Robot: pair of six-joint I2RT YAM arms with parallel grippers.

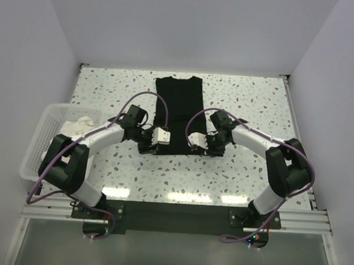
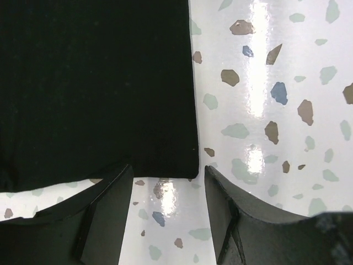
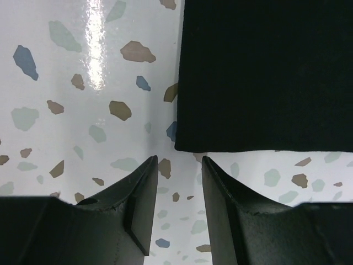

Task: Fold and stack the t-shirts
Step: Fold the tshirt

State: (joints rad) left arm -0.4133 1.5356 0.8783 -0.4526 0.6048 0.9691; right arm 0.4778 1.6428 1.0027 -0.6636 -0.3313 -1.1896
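A black t-shirt (image 1: 178, 112), folded into a long narrow strip, lies flat mid-table. My left gripper (image 1: 146, 146) hovers at its near left corner and my right gripper (image 1: 209, 147) at its near right corner. In the left wrist view the black t-shirt (image 2: 94, 83) fills the upper left, and the left gripper (image 2: 168, 182) is open just short of the corner, holding nothing. In the right wrist view the black t-shirt (image 3: 265, 72) fills the upper right, with the right gripper (image 3: 179, 161) open just below its corner, also empty. A crumpled white t-shirt (image 1: 76, 126) lies in the basket.
A white lattice basket (image 1: 39, 138) stands at the table's left edge beside the left arm. Speckled terrazzo tabletop (image 1: 256, 101) surrounds the shirt. White walls close in the back and both sides, and a metal rail runs along the near edge.
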